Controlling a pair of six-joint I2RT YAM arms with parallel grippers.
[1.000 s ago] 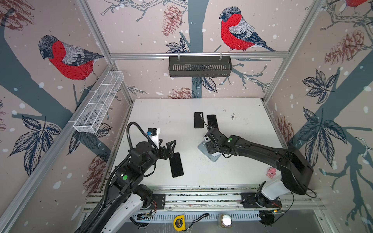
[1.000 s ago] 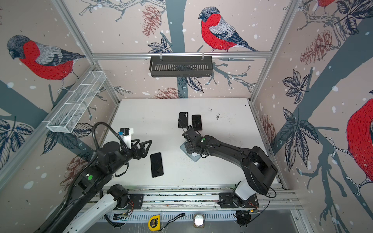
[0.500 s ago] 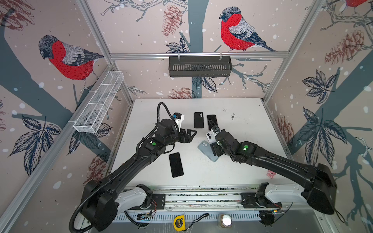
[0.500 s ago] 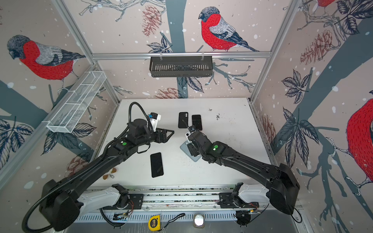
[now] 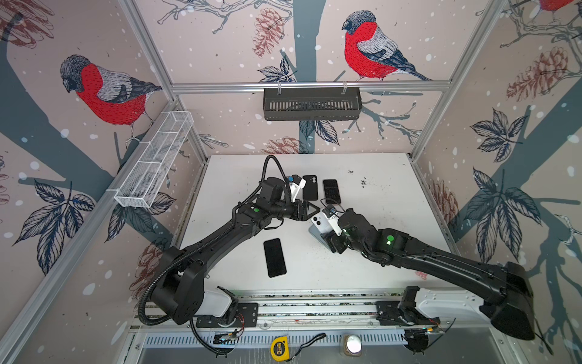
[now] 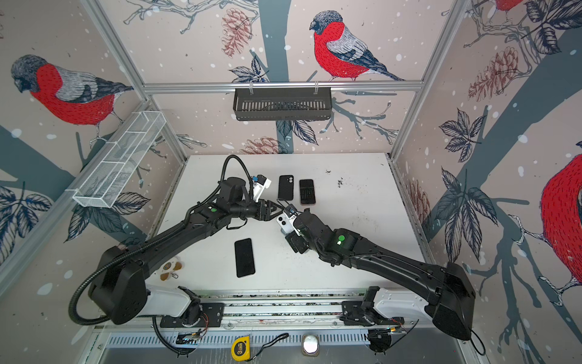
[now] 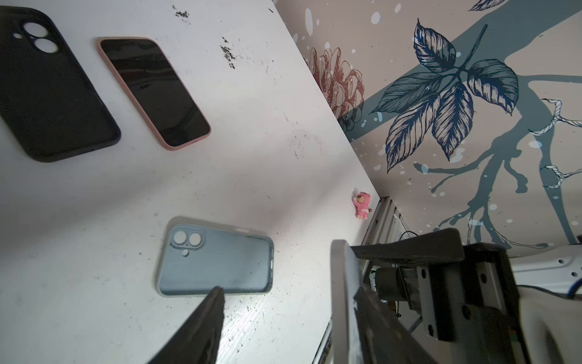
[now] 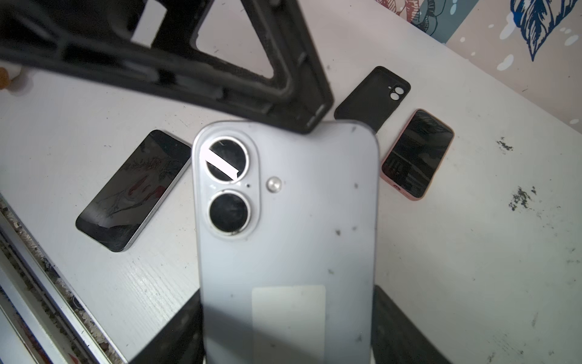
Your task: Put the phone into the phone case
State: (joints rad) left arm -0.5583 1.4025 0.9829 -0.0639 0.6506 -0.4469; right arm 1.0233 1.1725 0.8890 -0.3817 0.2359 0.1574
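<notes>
My right gripper (image 8: 288,331) is shut on the lower part of a pale silver-blue phone (image 8: 286,220), whose back and two camera rings face the right wrist camera. In both top views the phone (image 5: 319,219) is held tilted above a light-blue phone case (image 5: 315,235) that lies open side up on the table. My left gripper (image 7: 286,294) is open at the phone's top end. One of its fingers (image 7: 378,318) lies against the phone's thin edge (image 7: 343,277), the other stands apart over the case (image 7: 217,261).
A black phone (image 5: 275,257) lies screen up toward the front. A black case (image 5: 310,187) and a pink-cased phone (image 5: 331,191) lie at the back. A pink toy (image 7: 362,205) sits by the right wall. A tape measure (image 5: 278,348) lies below the front rail.
My left arm has swung from the front left to the middle, bringing its gripper up to the phone's top end, and its jaws have narrowed. The right gripper keeps its hold on the phone.
</notes>
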